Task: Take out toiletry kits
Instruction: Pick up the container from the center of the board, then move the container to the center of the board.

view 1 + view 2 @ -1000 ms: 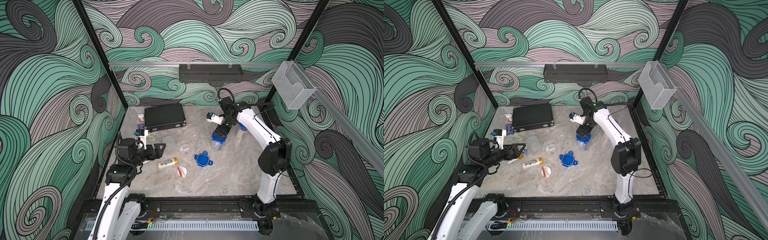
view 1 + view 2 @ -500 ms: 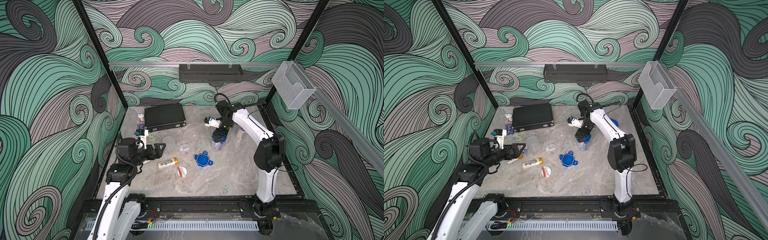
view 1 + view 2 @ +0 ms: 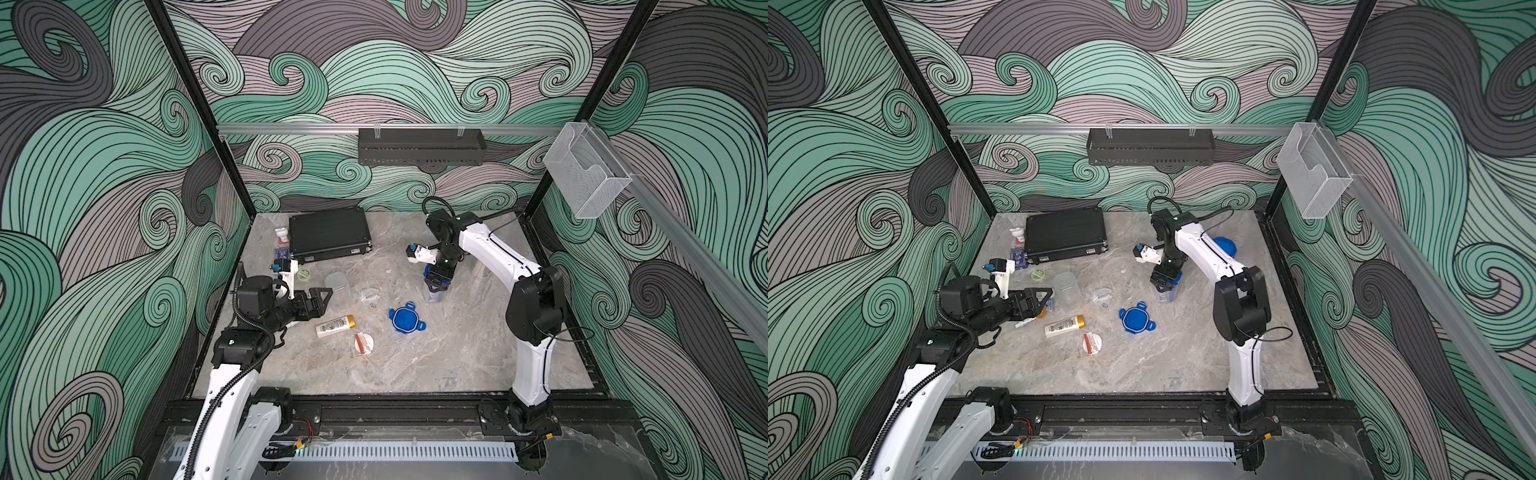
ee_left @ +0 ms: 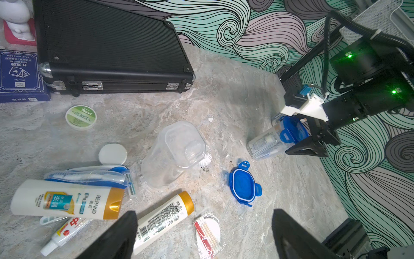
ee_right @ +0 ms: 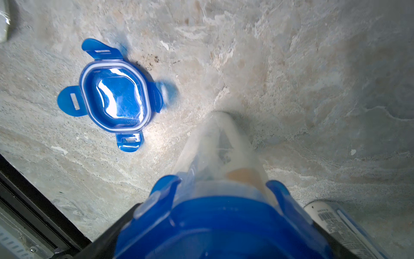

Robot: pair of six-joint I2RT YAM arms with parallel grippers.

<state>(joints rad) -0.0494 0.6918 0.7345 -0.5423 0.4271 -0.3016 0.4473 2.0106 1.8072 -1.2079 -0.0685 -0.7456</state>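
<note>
two grippers: the left gripper (image 4: 203, 216) hovers with jaws spread wide and nothing between them. the right gripper (image 3: 437, 286) straddles the blue lid of the closed kit container (image 4: 266, 142), whose base is on the table, but whether the jaws press on it i cannot tell.

three clear containers in all: that one, an empty container (image 4: 174, 152) standing on its end, and a third container (image 3: 1225, 248) partly hidden behind the right arm. one loose blue lid (image 4: 244, 182) lies between the first two.

kit pieces lie loose near the left gripper:
- two white gold-capped bottles, a large bottle (image 4: 67, 201) and a small bottle (image 4: 163, 215)
- one toothpaste tube (image 4: 65, 233)
- one wrapped razor (image 4: 89, 177)
- one white disc (image 4: 113, 154)
- one swab packet (image 4: 207, 231)
- one green towel disc (image 4: 81, 117)

one black case (image 4: 107, 44) sits at the back. the tabletop (image 3: 415, 374) is grey-beige marble, and the walls (image 3: 374, 83) carry green and grey swirls.
</note>
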